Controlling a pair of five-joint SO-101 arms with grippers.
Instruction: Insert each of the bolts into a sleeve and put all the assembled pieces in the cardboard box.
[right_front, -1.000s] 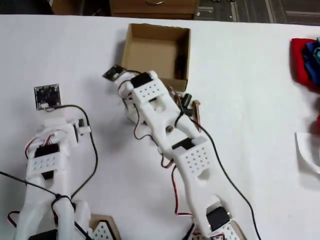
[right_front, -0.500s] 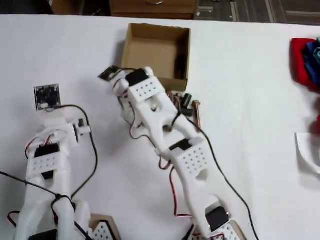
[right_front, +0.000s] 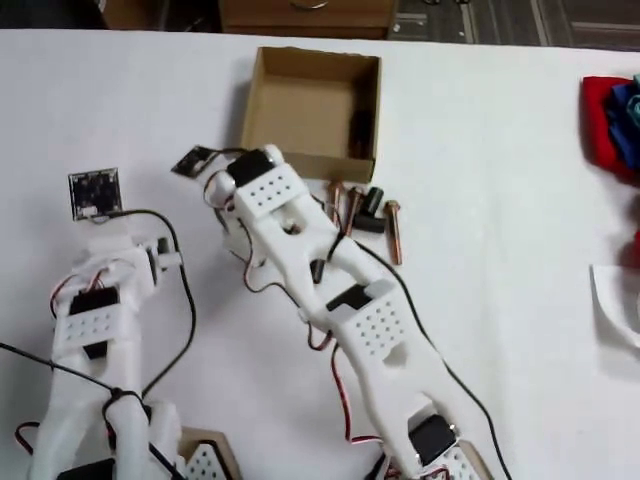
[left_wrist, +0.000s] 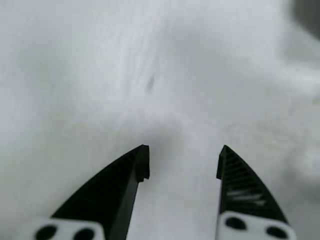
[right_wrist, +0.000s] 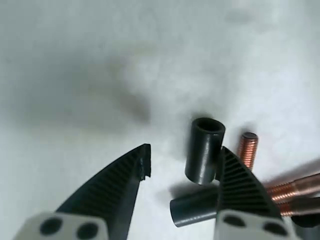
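Fingers: spread apart on both left gripper (left_wrist: 183, 162) and right gripper (right_wrist: 184, 161).
Sleeve (right_wrist: 204, 150): stood upright, just beside the right gripper.
Bolts (right_front: 393, 230): lay on table (right_front: 500, 150), five o'clock of cardboard box (right_front: 300, 105).

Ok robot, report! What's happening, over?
Left gripper open, empty. Right gripper open, beside upright sleeve. Bolts loose outside cardboard box. Lying sleeve crowds close.

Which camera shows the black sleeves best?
The right wrist view: both black sleeves are close beside the right claw, one showing its hollow end. The high view shows them tiny among the bolts. The left wrist view faces the table elsewhere.
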